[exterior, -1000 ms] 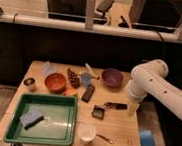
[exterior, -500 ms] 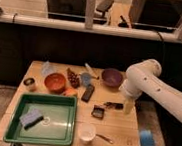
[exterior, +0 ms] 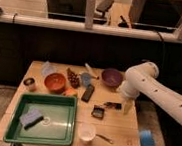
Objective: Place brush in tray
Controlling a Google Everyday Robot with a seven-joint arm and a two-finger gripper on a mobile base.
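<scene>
My feed: green tray (exterior: 59, 112) on pale wood table (exterior: 122, 128).
I see the cream gripper (exterior: 126, 109) over the table's right side beside the black brush (exterior: 99, 111); pale blue sponge (exterior: 31, 116), purple bowl (exterior: 111, 78), orange bowl (exterior: 55, 82).

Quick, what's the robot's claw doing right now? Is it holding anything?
Claw: cannot be told whether it is open, closed or holding anything; it points down just to the right of the brush.

Wooden table (exterior: 120, 129), pale rail (exterior: 65, 25), chairs (exterior: 104, 5) behind
</scene>
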